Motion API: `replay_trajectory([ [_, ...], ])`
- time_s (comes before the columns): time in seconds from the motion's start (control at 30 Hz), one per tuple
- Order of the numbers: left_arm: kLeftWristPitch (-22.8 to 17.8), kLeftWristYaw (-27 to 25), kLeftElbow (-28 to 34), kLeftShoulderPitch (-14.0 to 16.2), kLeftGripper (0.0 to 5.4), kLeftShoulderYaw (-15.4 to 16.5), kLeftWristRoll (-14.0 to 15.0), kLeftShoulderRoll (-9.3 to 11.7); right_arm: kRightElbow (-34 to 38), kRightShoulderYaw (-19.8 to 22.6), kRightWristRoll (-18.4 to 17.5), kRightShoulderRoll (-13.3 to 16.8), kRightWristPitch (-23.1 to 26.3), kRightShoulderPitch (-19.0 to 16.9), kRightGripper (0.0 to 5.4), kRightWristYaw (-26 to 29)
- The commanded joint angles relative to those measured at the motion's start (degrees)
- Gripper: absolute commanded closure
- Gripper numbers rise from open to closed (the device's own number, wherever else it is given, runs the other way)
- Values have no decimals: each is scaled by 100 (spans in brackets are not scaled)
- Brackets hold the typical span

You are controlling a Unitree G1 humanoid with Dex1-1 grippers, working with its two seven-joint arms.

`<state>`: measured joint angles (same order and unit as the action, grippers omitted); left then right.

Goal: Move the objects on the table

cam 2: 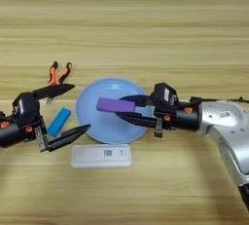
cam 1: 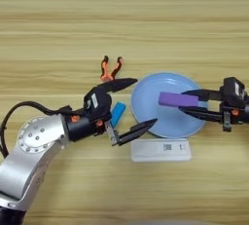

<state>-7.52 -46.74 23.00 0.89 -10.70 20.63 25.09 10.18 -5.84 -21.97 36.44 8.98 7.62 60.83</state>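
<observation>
**Purple bar held over blue plate**

The purple bar (cam 2: 115,104) is being gripped between the right gripper's (cam 2: 127,108) closed-in fingers above the blue plate (cam 2: 104,126). The left gripper (cam 1: 138,103) is being held wide apart, empty, beside the pliers (cam 1: 110,69) on the table (cam 1: 121,19).

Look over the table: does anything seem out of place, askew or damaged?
Nothing stands out. The right gripper holds the purple bar over the plate; the left gripper is open beside the blue item; pliers and white box lie intact.
</observation>
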Motion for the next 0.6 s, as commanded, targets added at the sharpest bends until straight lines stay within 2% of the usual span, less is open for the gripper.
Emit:
replay_trajectory([
  [0.03, 243, 150, -157, -8, 0, 20, -164, -120, -293, -42, 298, -205, 102, -103, 398, -469],
  [0.5, 669, 644, -611, 27, 0, 134, -264, -564, -763, -288, 733, -1182, 507, -90, 398, -1782],
  [0.6, 729, 905, -709, 43, 0, 225, -283, -760, -973, -289, 870, -1426, 528, 28, 398, -2115],
])
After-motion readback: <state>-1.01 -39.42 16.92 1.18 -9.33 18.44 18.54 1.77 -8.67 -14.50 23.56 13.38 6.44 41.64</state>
